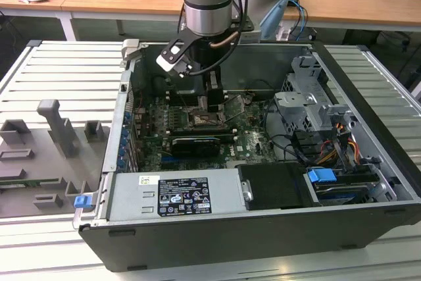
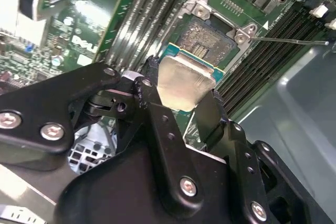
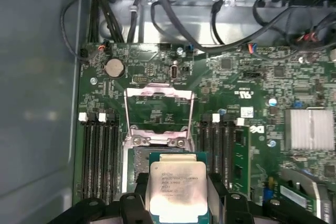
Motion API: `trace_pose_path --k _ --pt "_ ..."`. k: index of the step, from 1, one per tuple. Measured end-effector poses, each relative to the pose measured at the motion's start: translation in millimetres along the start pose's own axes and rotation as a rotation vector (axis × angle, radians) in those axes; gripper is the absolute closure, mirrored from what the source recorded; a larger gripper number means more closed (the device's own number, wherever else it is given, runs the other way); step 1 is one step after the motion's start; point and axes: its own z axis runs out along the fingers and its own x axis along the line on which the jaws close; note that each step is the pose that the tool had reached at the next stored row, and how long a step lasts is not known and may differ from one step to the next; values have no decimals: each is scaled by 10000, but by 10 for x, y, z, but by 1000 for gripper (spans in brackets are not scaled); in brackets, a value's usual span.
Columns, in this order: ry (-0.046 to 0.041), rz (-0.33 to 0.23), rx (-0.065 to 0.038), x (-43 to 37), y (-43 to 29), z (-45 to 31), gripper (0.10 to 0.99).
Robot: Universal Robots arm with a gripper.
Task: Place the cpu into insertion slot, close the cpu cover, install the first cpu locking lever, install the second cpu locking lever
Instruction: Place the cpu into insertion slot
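Gripper hung inside the open computer case, low over the middle of the board, its two black fingers clamped on opposite edges of the cpu. The case lay on its side on a ribbed metal table, with a silver power supply along its near wall in the exterior view. The green motherboard covered the case floor, with black memory slots on either side of the insertion slot. The slot was uncovered, its contact field bare. The cpu cover, a silvery frame with an open centre, was raised open on the far side of the slot from the gripper. The cpu was held pale metal face up, just short of the slot and partly over its nearest edge in both wrist views; whether it touched the slot could not be told.
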Motion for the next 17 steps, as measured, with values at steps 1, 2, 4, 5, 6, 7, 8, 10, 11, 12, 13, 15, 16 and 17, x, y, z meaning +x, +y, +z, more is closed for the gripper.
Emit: trace_pose_path --k 1,2,4,5,6,7,8,10,11,12,13,15,16,17 --pt "2 0 -1 9 -11 20 561" --pt "1 -1 0 17 -30 45 561" --pt "-1 0 0 31 -50 86 561" --pt "-2 1 1 41 -53 104 561" --pt "-2 0 1 53 -55 123 561" --pt "0 0 0 67 -57 144 561" --pt "-1 1 0 96 -61 176 561" --pt "0 0 -1 136 -65 226 561" --pt "1 8 -2 147 -68 245 561" --pt "-4 38 0 158 -73 269 561" --pt "-8 73 -1 166 -78 289 561" --pt "-15 149 -3 184 -101 352 561" --pt "-16 164 -3 188 -105 370 561" --pt "-19 177 -2 190 -107 386 561"
